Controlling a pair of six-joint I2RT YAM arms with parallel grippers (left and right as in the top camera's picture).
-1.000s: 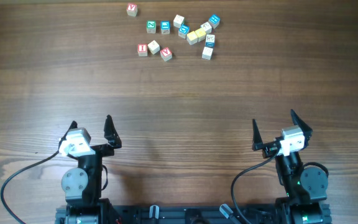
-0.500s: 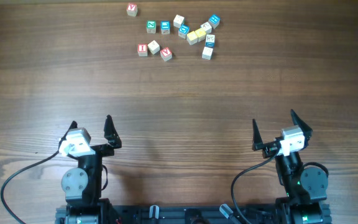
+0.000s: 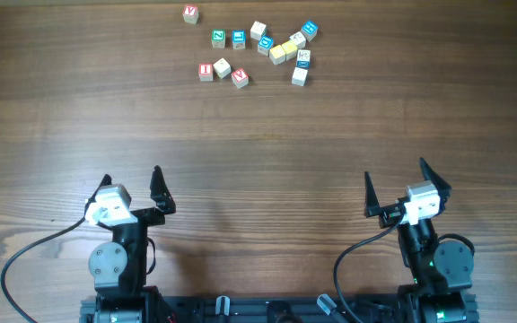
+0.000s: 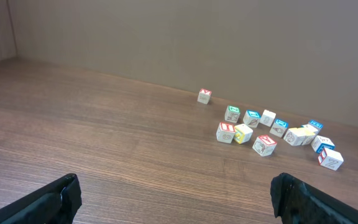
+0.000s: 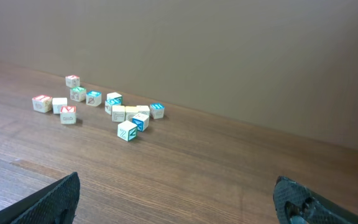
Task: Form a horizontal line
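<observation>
Letter cubes scattered at far side, both claws wide open and empty

Letter cubes (image 3: 265,45) sit in a loose cluster, not a straight row, on the wooden table (image 3: 61,117). One red-lettered cube (image 3: 190,13) lies apart at far left. The left gripper (image 3: 131,175) and right gripper (image 3: 395,170) are at the near edge, jaws spread, well apart from the cubes, which lie ahead between the two
</observation>
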